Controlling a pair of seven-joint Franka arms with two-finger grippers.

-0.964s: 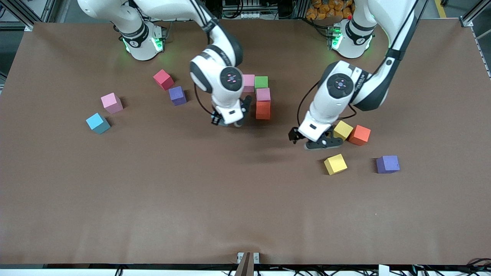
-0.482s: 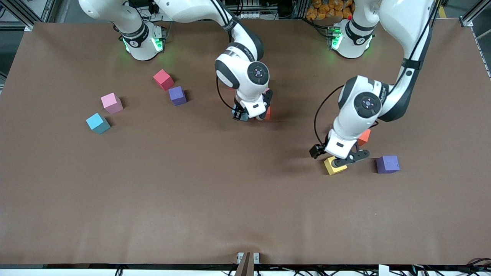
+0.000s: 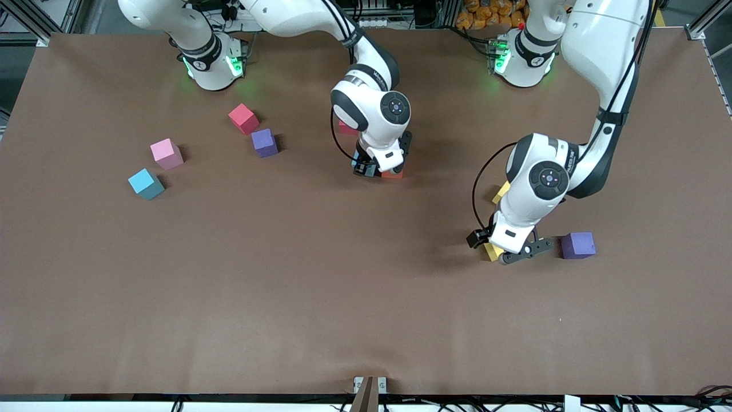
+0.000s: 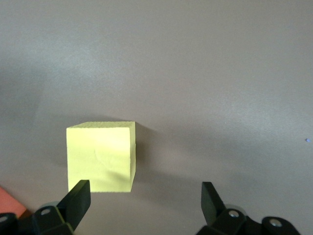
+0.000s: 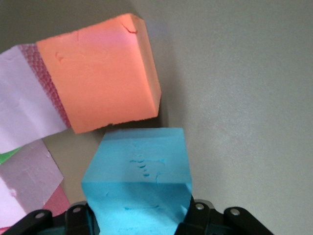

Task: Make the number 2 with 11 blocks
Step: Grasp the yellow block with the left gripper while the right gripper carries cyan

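Scanning from the right arm's end: light blue cube (image 3: 146, 183), pink cube (image 3: 166, 153), red cube (image 3: 243, 118) and purple cube (image 3: 265, 142) lie loose on the worktop (image 3: 229, 297), none touching another.
Number 2: only begun near the middle; the right wrist view shows an orange cube (image 5: 100, 71) against pink ones, with a bit of green.
Right end effector (image 5: 139, 215): closed on a second light blue cube (image 5: 139, 183), low and just beside the orange cube.
Placing well: judged, bring the blue face flush and square with the orange one before release.
Left end effector (image 4: 144, 196): fingers spread wide, holding nothing, low over a yellow cube (image 4: 100, 156) that sits off-centre toward one finger.
Grasping well: judged, centre over the cube first.
Nearby: another purple cube (image 3: 577, 245) just beside.
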